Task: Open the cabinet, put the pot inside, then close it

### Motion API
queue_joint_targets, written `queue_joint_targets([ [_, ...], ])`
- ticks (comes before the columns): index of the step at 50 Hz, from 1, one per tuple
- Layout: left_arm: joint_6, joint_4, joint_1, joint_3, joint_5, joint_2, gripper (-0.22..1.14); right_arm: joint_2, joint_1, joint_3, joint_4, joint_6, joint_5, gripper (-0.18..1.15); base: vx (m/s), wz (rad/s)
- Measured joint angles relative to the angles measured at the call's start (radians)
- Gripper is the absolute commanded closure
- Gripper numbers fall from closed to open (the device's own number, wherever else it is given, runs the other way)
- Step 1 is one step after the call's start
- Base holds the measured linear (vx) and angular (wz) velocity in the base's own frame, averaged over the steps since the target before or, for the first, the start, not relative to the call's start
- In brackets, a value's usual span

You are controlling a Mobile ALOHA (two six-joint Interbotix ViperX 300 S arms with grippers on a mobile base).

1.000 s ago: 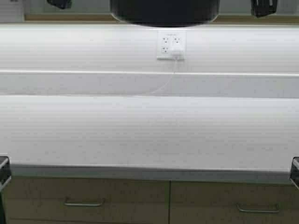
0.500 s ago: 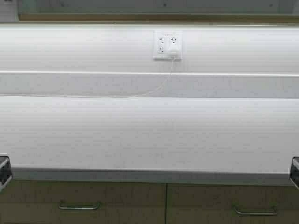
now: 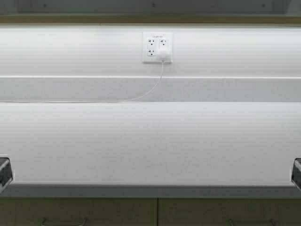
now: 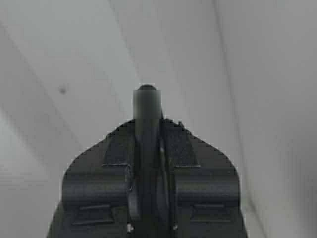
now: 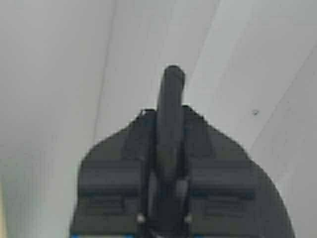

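Note:
The pot's body is out of view; only its two black loop handles show. In the left wrist view my left gripper [image 4: 147, 126] is shut on one handle [image 4: 146, 99], which sticks out past the fingertips. In the right wrist view my right gripper [image 5: 170, 121] is shut on the other handle [image 5: 172, 82]. Pale grey panels of the cabinet interior [image 4: 257, 74] lie behind both. In the high view only the cabinet's tan bottom edge [image 3: 150, 19] and a strip of grey interior [image 3: 94, 5] show at the top; neither gripper appears there.
A white counter [image 3: 150, 141] runs across the high view below a white backsplash. A wall outlet [image 3: 157, 47] has a white plug and a cable [image 3: 94, 100] trailing left. Base drawers [image 3: 94, 212] sit under the counter's front edge [image 3: 150, 190].
The robot has moved forward: counter edge and drawers slid down, the outlet shifted left. The pot and both grippers, at the top edge a second ago, have left the high view.

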Motion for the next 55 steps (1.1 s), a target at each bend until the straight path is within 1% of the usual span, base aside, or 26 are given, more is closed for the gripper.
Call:
queue_joint_targets([
  [11, 0.008, -0.015, 0.025, -0.075, 0.051, 0.055, 0.89, 0.035, 0.0, -0.04, 0.021, -0.003, 0.029, 0.89, 0.12, 0.04],
  [20, 0.008, -0.015, 0.026, -0.086, 0.064, 0.063, 0.89, 0.037, 0.0, -0.038, 0.025, -0.003, 0.031, 0.89, 0.16, 0.03],
  [30, 0.009, -0.015, 0.025, -0.057, 0.067, 0.061, 0.89, 0.026, 0.0, 0.009, 0.025, -0.002, 0.031, 0.9, 0.13, 0.01],
  [39, 0.009, -0.037, 0.025, -0.032, 0.061, 0.067, 0.89, 0.026, 0.0, 0.023, 0.025, -0.003, 0.031, 0.9, 0.08, 0.02],
  [48, 0.008, -0.041, 0.026, -0.028, 0.057, 0.101, 0.89, 0.058, 0.0, 0.043, 0.026, 0.0, 0.029, 0.9, 0.06, 0.01],
  [55, 0.012, -0.044, 0.026, -0.014, 0.046, 0.123, 0.89, 0.086, 0.0, 0.074, 0.028, 0.005, -0.009, 0.9, 0.04, 0.0],
])
